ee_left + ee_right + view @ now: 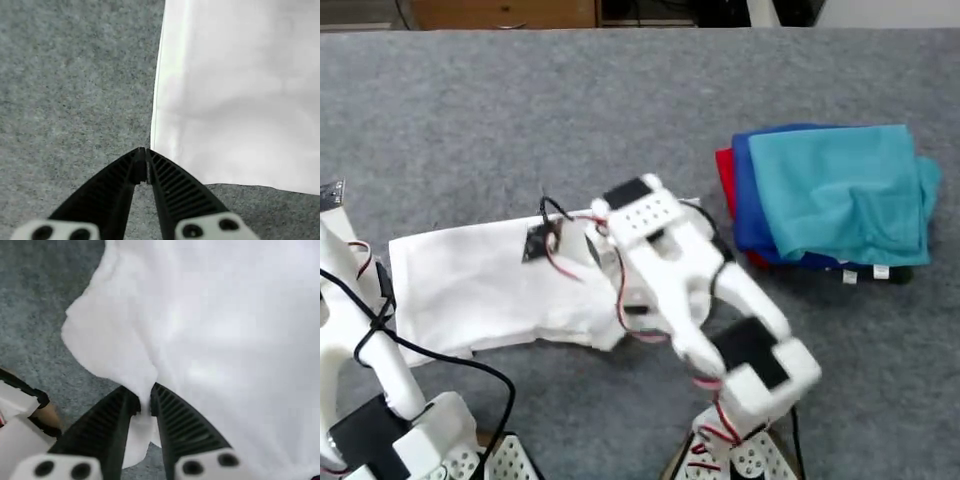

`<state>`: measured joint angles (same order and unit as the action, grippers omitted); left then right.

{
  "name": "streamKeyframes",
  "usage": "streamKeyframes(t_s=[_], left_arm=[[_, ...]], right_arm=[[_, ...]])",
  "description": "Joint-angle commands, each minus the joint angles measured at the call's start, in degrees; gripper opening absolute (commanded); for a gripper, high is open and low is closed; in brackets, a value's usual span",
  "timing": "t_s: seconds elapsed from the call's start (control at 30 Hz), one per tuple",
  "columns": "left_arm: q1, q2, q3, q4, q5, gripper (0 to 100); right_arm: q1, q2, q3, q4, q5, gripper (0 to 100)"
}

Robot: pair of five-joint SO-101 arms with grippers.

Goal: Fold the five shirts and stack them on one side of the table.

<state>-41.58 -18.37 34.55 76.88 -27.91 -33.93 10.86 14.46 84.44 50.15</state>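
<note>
A white shirt (480, 285) lies spread on the grey table, left of centre. My right gripper (145, 400) is shut on a bunched fold of the white shirt (215, 325) near its right part. In the high view the right arm (670, 260) stretches over that side of the cloth. My left gripper (146, 162) is shut, its tips meeting above the table just beside the edge of the white shirt (240, 90). The left arm (375, 365) stands at the shirt's left edge. A stack of folded shirts sits at the right, teal (840, 190) on blue (752, 205) on red (725, 175).
The grey table (520, 110) runs open behind the white shirt and between it and the stack. A dark layer (890, 272) shows under the stack's front edge. Both arm bases stand at the front edge. Wooden furniture (500, 12) lies beyond the table's far edge.
</note>
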Motion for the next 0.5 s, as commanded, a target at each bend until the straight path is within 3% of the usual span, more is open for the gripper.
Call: streamKeyframes(t_s=[0.0,0.23,0.47], left_arm=[[-0.6,-1.8,-0.2,-0.2,-0.3,2],[-0.6,-1.8,0.0,-0.2,-0.3,2],[-0.6,-1.8,0.0,-0.2,-0.3,2]], right_arm=[[1.0,7.2,-11.0,2.2,2.4,0.2],[1.0,19.6,-27.0,9.7,8.0,0.2],[1.0,24.5,-35.8,10.4,9.6,0.2]])
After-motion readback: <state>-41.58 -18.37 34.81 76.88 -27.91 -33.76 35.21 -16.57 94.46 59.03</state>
